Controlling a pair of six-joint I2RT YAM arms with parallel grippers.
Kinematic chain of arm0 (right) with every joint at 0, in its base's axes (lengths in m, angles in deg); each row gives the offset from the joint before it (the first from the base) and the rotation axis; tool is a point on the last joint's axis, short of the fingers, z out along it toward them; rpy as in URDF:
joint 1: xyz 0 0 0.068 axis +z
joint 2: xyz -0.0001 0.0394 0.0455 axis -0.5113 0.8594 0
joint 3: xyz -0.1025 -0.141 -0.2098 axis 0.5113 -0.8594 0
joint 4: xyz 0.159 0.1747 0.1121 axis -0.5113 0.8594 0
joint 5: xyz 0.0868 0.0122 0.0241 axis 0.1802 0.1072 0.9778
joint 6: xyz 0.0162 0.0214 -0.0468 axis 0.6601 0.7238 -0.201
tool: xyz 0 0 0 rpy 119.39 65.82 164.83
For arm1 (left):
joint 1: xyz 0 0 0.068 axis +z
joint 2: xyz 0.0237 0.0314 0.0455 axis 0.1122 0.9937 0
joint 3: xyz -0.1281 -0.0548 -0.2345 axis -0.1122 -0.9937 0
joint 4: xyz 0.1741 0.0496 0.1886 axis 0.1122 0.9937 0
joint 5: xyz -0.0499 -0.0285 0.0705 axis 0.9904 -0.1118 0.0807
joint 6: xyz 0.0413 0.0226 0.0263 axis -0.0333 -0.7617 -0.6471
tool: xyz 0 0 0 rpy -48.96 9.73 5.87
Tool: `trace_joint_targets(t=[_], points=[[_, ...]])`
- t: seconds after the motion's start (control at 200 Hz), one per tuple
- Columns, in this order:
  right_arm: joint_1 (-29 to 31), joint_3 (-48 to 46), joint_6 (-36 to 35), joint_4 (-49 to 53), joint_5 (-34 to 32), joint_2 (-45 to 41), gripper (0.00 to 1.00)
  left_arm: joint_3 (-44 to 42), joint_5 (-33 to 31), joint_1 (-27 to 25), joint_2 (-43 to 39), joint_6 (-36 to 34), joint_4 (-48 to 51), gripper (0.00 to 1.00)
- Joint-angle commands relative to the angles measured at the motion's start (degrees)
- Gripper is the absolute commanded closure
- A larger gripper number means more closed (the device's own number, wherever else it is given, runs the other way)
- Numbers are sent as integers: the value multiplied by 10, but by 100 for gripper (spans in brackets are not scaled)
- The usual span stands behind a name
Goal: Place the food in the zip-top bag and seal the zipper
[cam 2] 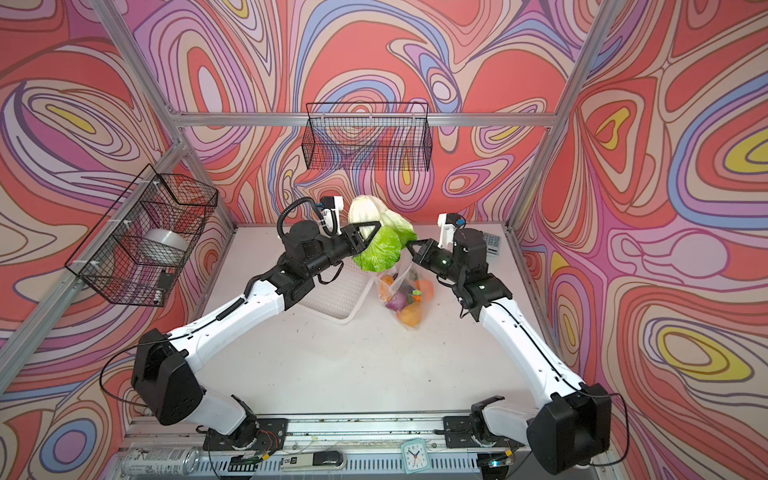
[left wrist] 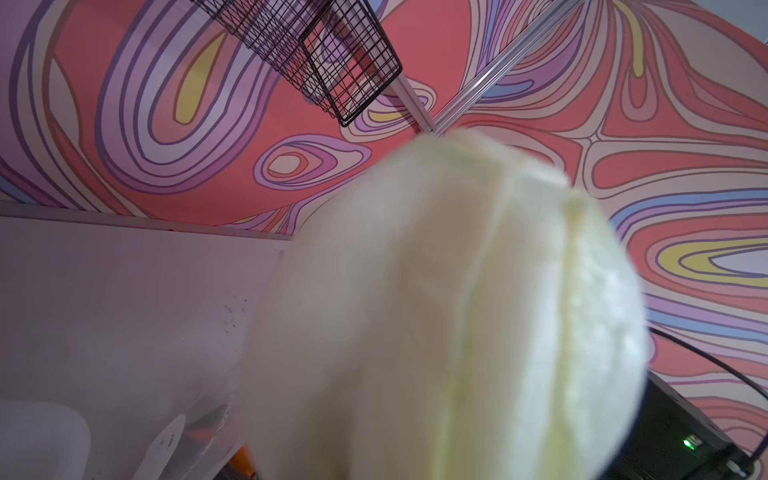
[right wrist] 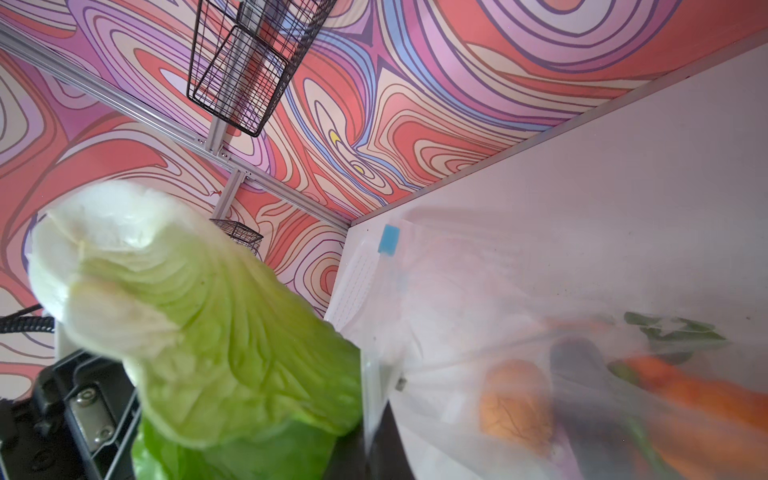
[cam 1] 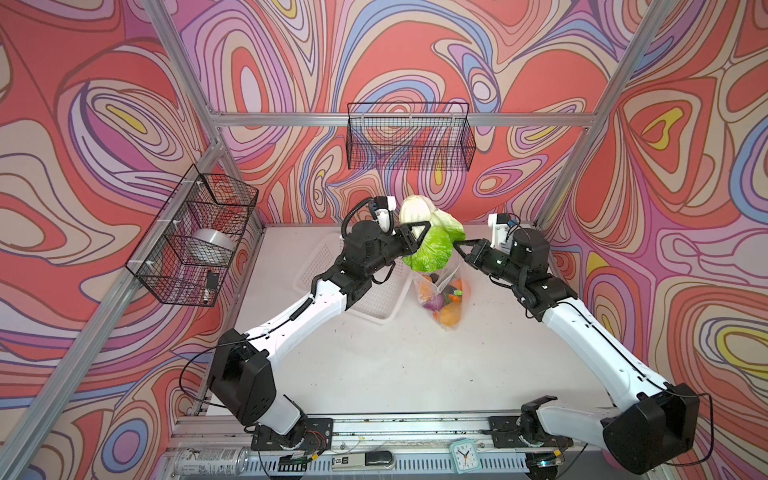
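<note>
We see the napa cabbage (cam 1: 430,243) held clear of the table (cam 1: 415,374), with its pale stem end raised toward the back wall and its green leaves drooping over the mouth of the zip-top bag (cam 1: 456,269). The left gripper (cam 1: 419,236) is clamped around the cabbage's middle. The right gripper (cam 1: 458,246) is pinched tight on the bag's mouth edge and lifts it, its tip just beside the leaves. In the right wrist view the leaves press against that raised edge, and we cannot tell whether they are inside. The light-blue slider tab (right wrist: 389,239) sits at the far end of the open zipper. The carrot (right wrist: 685,382), eggplant (right wrist: 582,374) and a tan potato (right wrist: 515,403) lie inside the bag. Just left of the bag lies the white perforated basket (cam 1: 374,301), partly under the left forearm. Two wire baskets hang on the walls, one on the back wall (cam 1: 409,137) and one on the left wall (cam 1: 195,237). A small clock (cam 1: 462,453) and a can (cam 1: 210,459) rest along the front rail.
</note>
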Motion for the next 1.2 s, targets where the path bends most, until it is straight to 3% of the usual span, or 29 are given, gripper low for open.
trace_joint_targets(t=[0.0,0.17,0.305,0.606,0.806,1.197], points=[[0,4,-2,-13,-1,5,100,0,17,-3,-24,13,-12,93],[0,7,-13,2,-11,-1,100,20,1,-3,-54,-60,90,84],[0,10,-19,7,-16,-5,100,47,-15,-3,-63,-108,182,82],[0,13,-23,12,-18,-9,100,95,-40,-10,-37,-158,281,81],[0,13,-7,-13,5,-7,100,124,-51,-27,-4,-168,292,79],[1,10,9,-24,29,-11,100,269,-115,-53,118,-170,289,75]])
